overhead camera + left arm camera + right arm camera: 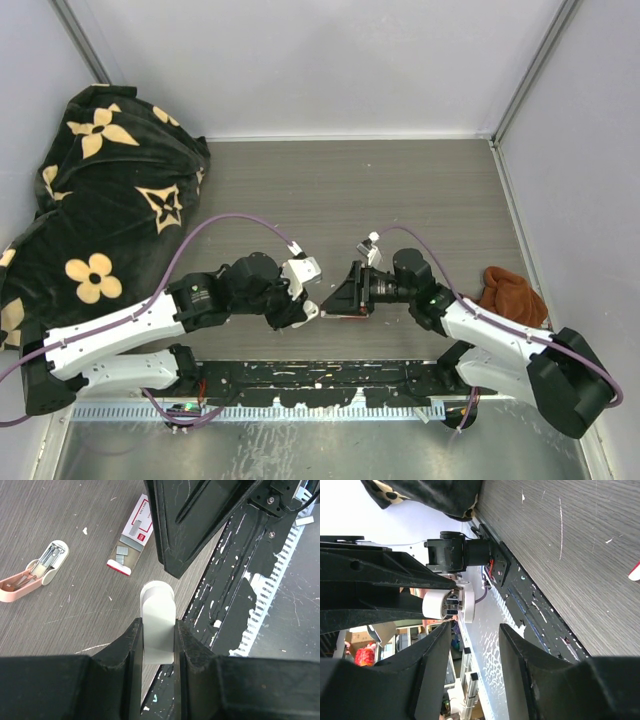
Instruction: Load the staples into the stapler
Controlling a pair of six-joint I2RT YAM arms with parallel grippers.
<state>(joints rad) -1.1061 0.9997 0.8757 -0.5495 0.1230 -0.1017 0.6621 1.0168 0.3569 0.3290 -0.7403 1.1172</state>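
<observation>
My left gripper is shut on a small white stapler and holds it above the table's near edge. It shows in the top view and in the right wrist view. The staples box, with a red-and-white label and its tray slid out with short staple strips in it, lies on the table beyond. In the top view only its red edge shows under the right gripper. My right gripper is open and empty, facing the held stapler from close by.
A second stapler, pink and white, lies open on the table left of the box. A black flower-patterned cloth fills the back left. A brown cloth lies at the right. The black mounting rail runs along the near edge.
</observation>
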